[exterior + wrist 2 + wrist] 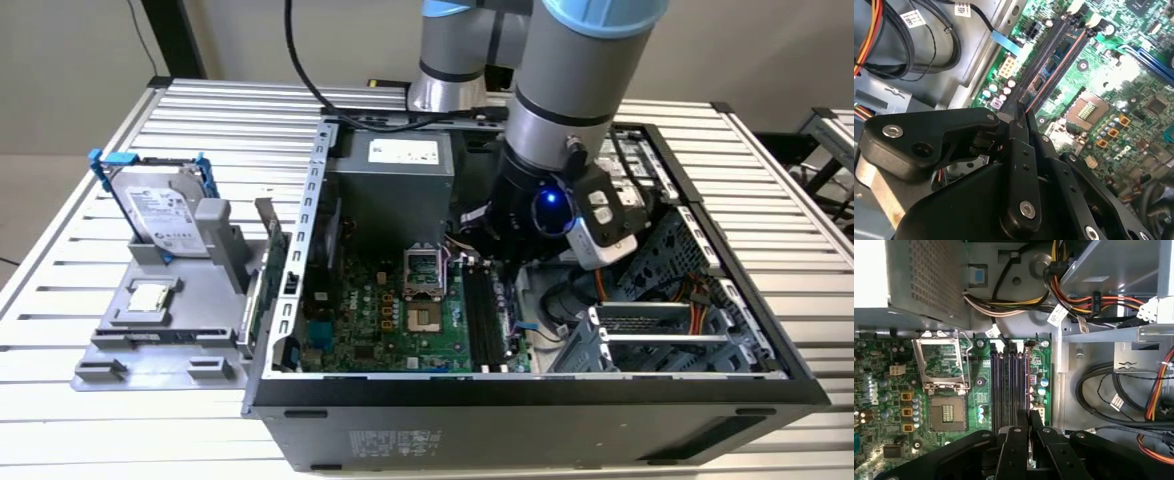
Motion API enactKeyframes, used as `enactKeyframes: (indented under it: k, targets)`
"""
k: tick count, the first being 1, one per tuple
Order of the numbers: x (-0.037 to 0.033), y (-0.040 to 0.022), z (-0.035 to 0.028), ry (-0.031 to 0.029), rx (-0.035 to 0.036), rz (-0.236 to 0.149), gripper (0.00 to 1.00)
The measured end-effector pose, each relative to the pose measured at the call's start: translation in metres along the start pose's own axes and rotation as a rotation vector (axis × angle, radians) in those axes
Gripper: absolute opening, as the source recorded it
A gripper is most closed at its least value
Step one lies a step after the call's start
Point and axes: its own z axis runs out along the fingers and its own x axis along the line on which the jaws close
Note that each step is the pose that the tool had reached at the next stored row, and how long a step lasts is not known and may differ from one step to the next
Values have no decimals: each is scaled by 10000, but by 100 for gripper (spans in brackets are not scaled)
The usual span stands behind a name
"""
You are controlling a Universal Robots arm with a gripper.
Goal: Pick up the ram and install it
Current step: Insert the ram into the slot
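Inside the open computer case [747, 330], the claw [1021, 112] is pressed together, pinching the ram [1054, 65] edge-on, its length lying along the motherboard's black slots [1010, 382]. Seating looks begun; I cannot tell whether it is fully home. The case also holds the motherboard [387, 320] and the empty CPU socket [944, 370].

Claw [1022, 116] pinched on ram [1056, 62] seated in motherboard [1134, 90] slot.

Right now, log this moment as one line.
pincer: shut on ram | ram: edge-on, standing in black motherboard slot | CPU socket: open
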Motion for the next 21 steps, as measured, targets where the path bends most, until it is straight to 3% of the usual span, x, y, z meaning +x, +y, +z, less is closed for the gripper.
enactKeyframes:
  k: [5, 11, 16, 21]
  targets:
    - [-2, -9, 89, -6, 0, 1, 0]
    - [2, -15, 118, -11, 1, 0, 0]
    - [5, -87, 181, -11, 0, 10, 0]
    - [18, -98, 197, -9, 0, 23, 0]
